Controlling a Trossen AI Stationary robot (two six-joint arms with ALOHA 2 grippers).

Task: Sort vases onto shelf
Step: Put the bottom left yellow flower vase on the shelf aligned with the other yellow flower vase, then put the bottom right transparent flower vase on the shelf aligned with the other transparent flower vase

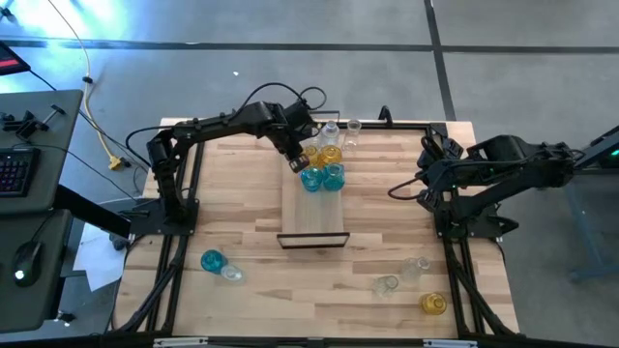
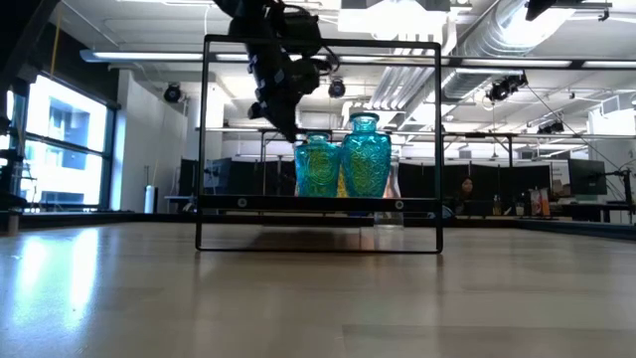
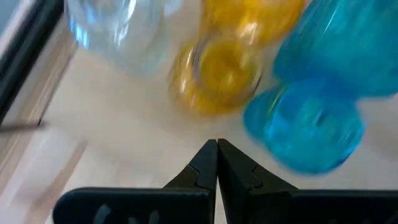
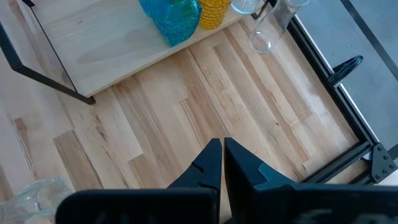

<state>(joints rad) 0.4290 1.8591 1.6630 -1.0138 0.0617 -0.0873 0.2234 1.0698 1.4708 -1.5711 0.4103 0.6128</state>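
Note:
The shelf (image 1: pixel 311 215) is a light-wood board with black end frames, lying mid-table. On its far end stand two teal vases (image 1: pixel 322 179), amber vases (image 1: pixel 329 155) and clear vases (image 1: pixel 331 131). My left gripper (image 1: pixel 297 162) hovers shut over the board, just left of this cluster; in the low view it (image 2: pixel 285 124) hangs beside the teal vases (image 2: pixel 343 159). Its wrist view shows shut fingertips (image 3: pixel 216 147) before a clear (image 3: pixel 118 28), an amber (image 3: pixel 217 74) and a teal vase (image 3: pixel 305 124). My right gripper (image 4: pixel 222 146) waits shut near the table's right edge (image 1: pixel 427 174).
Loose vases lie on the near part of the table: a teal one (image 1: pixel 212 260) and a clear one (image 1: pixel 231 274) near left, two clear ones (image 1: pixel 401 276) and an amber one (image 1: pixel 432 304) near right. The near half of the shelf board (image 4: pixel 118 43) is bare.

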